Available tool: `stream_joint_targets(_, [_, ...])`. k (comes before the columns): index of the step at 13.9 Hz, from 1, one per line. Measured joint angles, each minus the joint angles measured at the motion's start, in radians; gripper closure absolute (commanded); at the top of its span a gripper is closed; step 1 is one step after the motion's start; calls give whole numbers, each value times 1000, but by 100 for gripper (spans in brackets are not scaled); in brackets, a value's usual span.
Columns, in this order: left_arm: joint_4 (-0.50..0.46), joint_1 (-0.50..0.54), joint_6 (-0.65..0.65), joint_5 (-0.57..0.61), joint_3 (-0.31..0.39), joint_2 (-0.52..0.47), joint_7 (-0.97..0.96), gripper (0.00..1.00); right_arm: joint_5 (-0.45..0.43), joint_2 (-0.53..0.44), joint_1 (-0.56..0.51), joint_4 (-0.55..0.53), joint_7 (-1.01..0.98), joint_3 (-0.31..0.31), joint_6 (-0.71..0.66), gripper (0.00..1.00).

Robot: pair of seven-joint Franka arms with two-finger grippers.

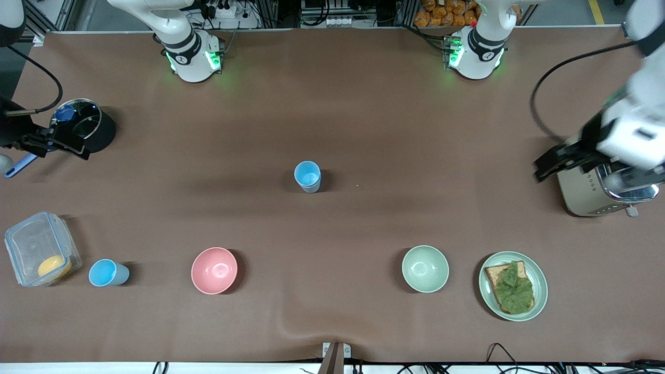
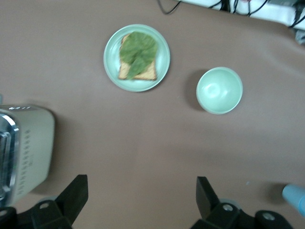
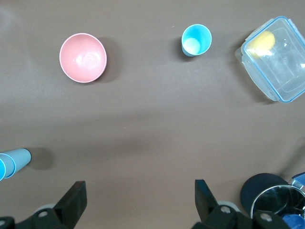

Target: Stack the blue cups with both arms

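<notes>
Two blue cups, stacked one in the other, stand upright at the middle of the table; their edges show in the left wrist view and in the right wrist view. A brighter sky-blue cup stands near the front edge toward the right arm's end, beside a clear box; it also shows in the right wrist view. My left gripper is open and empty, up beside the toaster. My right gripper is open and empty, up beside the black pot. Both grippers are well away from the cups.
A pink bowl and a pale green bowl sit near the front edge. A plate with toast and a leaf, a toaster, a black pot and a clear lidded box stand toward the table's ends.
</notes>
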Motion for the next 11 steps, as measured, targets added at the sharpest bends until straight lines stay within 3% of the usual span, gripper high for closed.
stream_joint_targets(2, [-49,2,-7,-18,56,-28,89,0,0,0,0,0,0,0,0,0])
stream_joint_targets(11, [-130,-1,-8,-18,81,-109,175,0,0,0,0,0,0,0,0,0])
